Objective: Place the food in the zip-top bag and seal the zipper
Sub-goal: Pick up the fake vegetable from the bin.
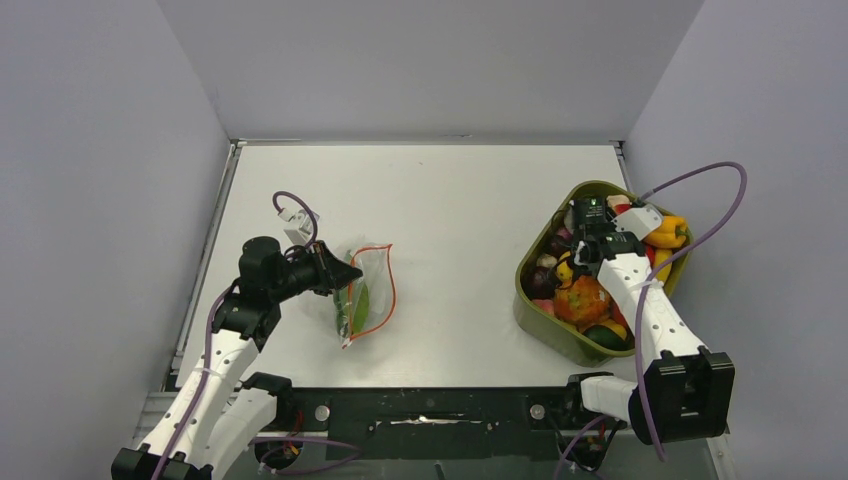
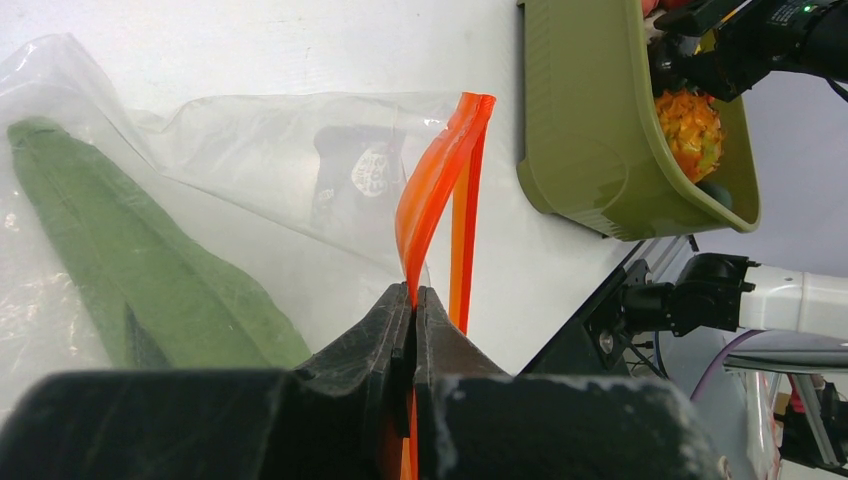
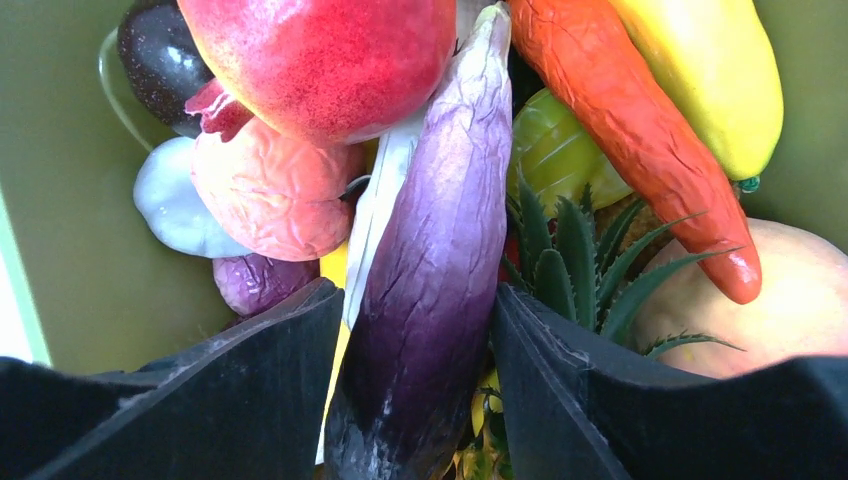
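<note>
The clear zip-top bag (image 1: 372, 285) lies left of the table's middle with a long green vegetable (image 1: 352, 306) inside it. My left gripper (image 1: 343, 275) is shut on the bag's orange-red zipper strip (image 2: 436, 190) and holds the mouth edge up; the bag (image 2: 250, 150) and the green piece (image 2: 130, 270) show beyond the jaws (image 2: 413, 295). My right gripper (image 1: 588, 238) is down in the olive tub (image 1: 528, 300). Its fingers (image 3: 418, 290) are open and straddle a purple eggplant (image 3: 440, 250), with a small gap at the left finger.
The tub holds several toy foods: a red pomegranate (image 3: 320, 60), an orange carrot (image 3: 640, 130), a yellow pepper (image 3: 700, 70), a white garlic (image 3: 170, 210), a pineapple top (image 3: 560, 250). The tub (image 2: 580, 120) stands at the table's right. Grey walls enclose the table.
</note>
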Controlling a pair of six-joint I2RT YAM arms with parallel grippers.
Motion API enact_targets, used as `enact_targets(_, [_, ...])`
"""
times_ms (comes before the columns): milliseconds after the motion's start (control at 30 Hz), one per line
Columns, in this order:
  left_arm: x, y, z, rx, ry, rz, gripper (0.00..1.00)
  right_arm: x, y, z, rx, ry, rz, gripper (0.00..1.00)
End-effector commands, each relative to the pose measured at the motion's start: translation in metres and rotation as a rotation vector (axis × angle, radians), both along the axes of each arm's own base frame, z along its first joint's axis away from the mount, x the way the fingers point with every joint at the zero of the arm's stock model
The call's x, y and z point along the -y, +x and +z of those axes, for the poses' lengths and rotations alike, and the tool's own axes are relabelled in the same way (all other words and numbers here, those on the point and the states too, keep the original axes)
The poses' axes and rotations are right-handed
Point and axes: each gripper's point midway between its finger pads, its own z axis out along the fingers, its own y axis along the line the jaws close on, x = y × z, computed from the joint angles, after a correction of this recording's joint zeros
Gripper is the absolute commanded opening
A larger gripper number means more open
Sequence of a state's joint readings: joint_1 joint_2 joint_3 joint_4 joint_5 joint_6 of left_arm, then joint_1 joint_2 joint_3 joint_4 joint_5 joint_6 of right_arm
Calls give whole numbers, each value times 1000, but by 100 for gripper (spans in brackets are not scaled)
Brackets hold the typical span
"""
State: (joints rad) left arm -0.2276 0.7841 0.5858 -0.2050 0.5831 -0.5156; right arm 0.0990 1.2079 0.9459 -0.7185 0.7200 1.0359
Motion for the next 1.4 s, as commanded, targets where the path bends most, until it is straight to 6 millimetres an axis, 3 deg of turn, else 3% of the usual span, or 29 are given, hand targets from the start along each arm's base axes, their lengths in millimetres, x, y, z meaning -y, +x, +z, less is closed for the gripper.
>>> enact_targets(0, [3, 6, 26, 90, -15, -11, 0, 3, 8, 2, 56, 18, -36, 54])
enact_targets(200, [2, 6, 26, 90, -14, -9, 0, 5, 6, 6, 63, 16, -37, 41])
enact_targets(467, [2, 7, 25, 86, -11, -5, 0, 5, 1, 21, 83, 1, -9, 38])
enact_targets(667, [2, 7, 25, 83, -13, -3, 0, -2, 3, 45, 138, -3, 60, 28])
enact_targets(800, [3, 8, 24, 77, -23, -2, 0, -13, 7, 68, 207, 5, 127, 27])
enact_targets(1100, [5, 11, 31, 56, -74, 20, 0, -57, 13, 108, 317, 49, 299, 31])
enact_targets(1233, [9, 9, 38, 44, -127, 22, 0, -93, 23, 131, 421, 70, 478, 35])
enact_targets(1367, [13, 10, 49, 41, -183, 14, 0, -135, 29, 137, 490, 132, 669, 35])
